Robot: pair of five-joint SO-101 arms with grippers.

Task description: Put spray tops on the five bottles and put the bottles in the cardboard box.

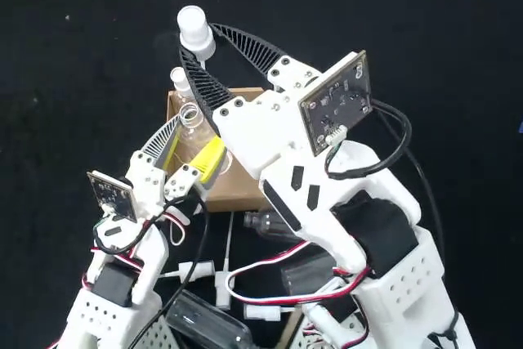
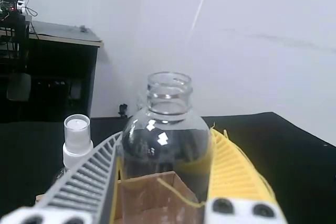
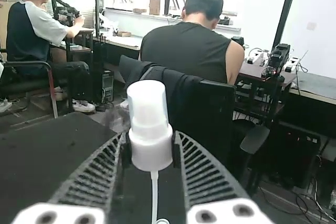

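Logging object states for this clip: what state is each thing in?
left gripper: shut on open bottle.
open bottle: upright, no top, over the cardboard box.
right gripper: shut on spray top.
spray top: held up, not fitted.
capped bottle: standing in the box, top on.
loose bottle: lying on the table.
loose spray tops: lying on the table.
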